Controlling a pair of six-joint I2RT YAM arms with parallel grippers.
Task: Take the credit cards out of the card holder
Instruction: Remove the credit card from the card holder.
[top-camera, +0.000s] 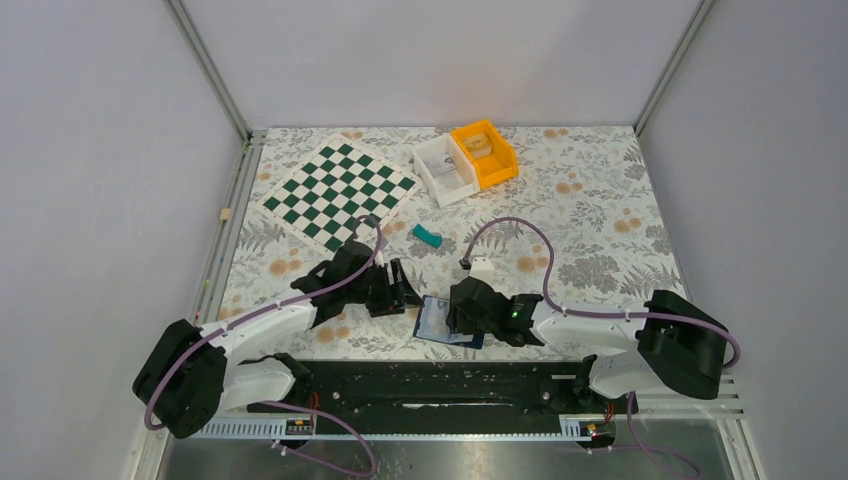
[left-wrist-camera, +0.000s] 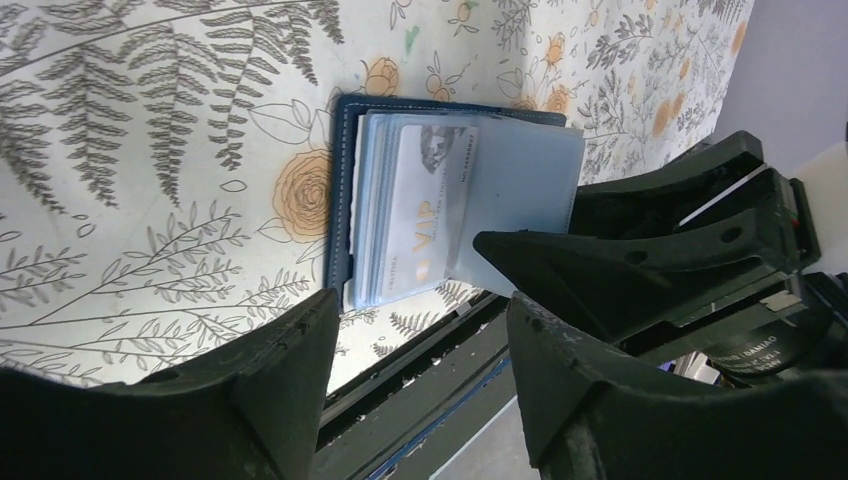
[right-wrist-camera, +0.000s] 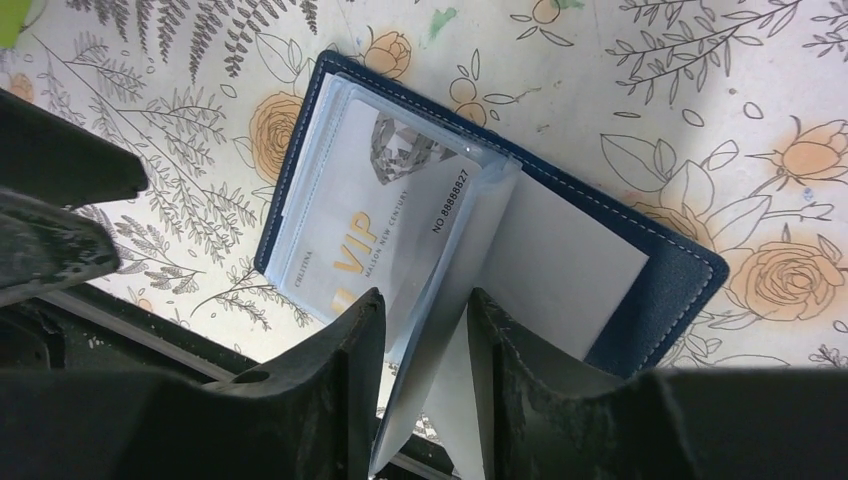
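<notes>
Two grippers flank the small dark navy-blue bifold card holder (top-camera: 447, 327), which lies open at the near edge of the floral-print tabletop (top-camera: 600, 230). Our right gripper (right-wrist-camera: 425, 300) straddles a raised pale-blue inner leaf (right-wrist-camera: 428, 415); we cannot tell whether it truly pinches it. Our left gripper (left-wrist-camera: 420, 305) has its fingers spread and empty. We judge the leaf needs holding up steadily while the left draws the whitish credit card (right-wrist-camera: 390, 220) straight out by its free edge. The card reads "VIP" in gold, "NEW CENTURY" and "NO 88888827".
</notes>
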